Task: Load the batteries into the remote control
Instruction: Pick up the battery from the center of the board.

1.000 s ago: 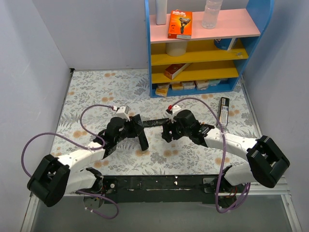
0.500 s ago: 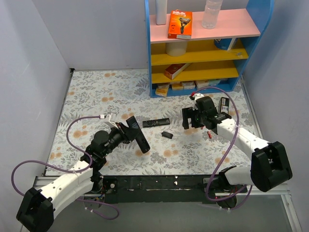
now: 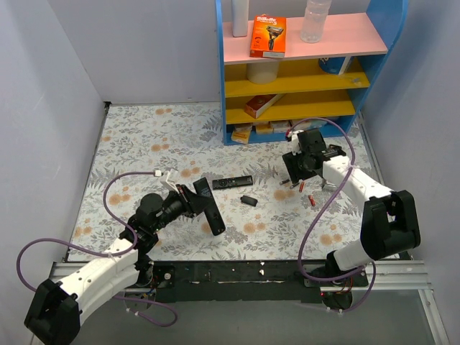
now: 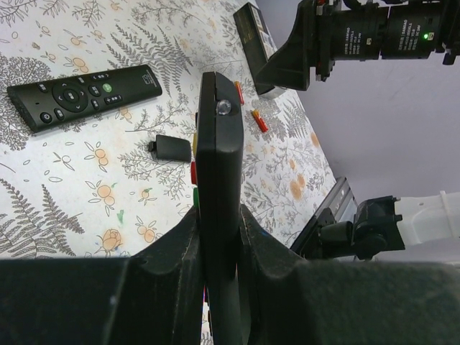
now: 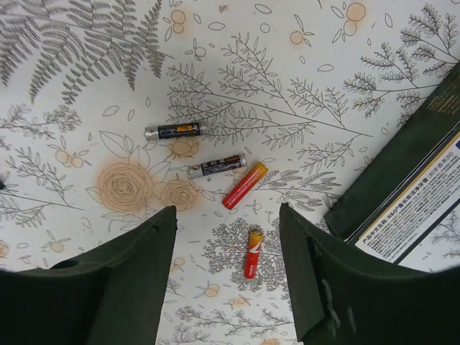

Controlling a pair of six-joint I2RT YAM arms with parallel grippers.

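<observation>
My left gripper [image 3: 192,200] is shut on the long black remote control [image 3: 210,210] and holds it edge-on above the table. In the left wrist view the remote control [image 4: 218,144] stands between my fingers [image 4: 172,251], with red and green buttons showing on its left side. My right gripper [image 3: 297,171] is open and empty and hovers over the batteries [image 3: 302,189]. In the right wrist view two dark batteries [image 5: 172,131] and two red batteries [image 5: 244,185] lie on the cloth, one red battery [image 5: 252,254] between my open fingers [image 5: 136,280].
A slim plain black remote [image 3: 231,182] and a small black cover piece [image 3: 249,200] lie mid-table. A black package with a white label [image 5: 406,190] lies right of the batteries. A blue shelf unit [image 3: 302,68] stands at the back right.
The two grippers were close together at mid-table. My left gripper rose a little with the remote control. My right gripper swung right and back over the batteries.
</observation>
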